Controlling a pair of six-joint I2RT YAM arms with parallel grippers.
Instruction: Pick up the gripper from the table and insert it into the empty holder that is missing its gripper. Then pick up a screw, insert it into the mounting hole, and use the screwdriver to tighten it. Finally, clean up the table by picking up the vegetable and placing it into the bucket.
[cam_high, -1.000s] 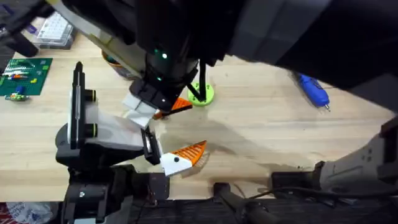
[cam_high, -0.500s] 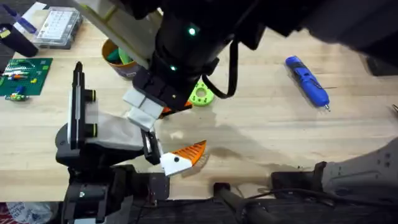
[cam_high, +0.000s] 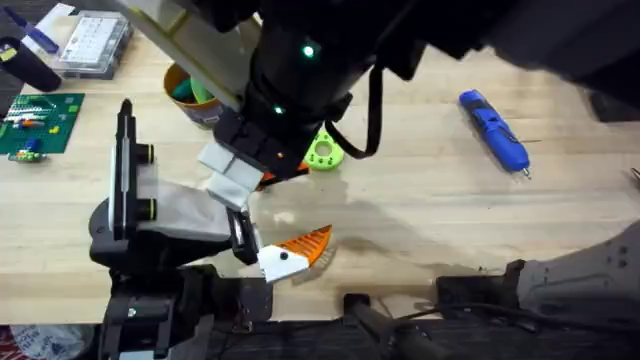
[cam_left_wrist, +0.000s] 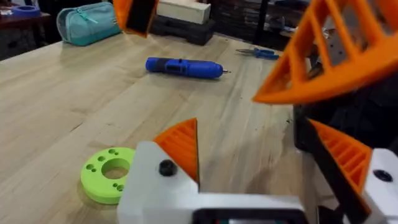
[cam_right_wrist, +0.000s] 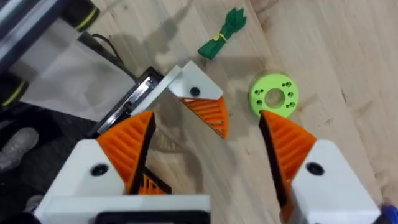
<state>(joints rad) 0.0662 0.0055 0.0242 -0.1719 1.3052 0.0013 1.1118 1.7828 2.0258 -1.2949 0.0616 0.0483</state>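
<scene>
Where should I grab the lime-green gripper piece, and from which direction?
Come straight down on the gripper. It lies flat on the table with its holes facing up, so only its outer rim is graspable: put one finger on each opposite side of the rim. The right gripper is open above it.

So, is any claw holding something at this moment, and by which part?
Nothing is held. The right claw is open above the table, with the lime-green gripper lying free beside one finger. The left claw is open too, its fingers empty.

Your bucket (cam_high: 190, 95) is partly hidden under the dark blurred arm (cam_high: 330, 60); lime gripper (cam_high: 322, 151) partly covered too.
</scene>
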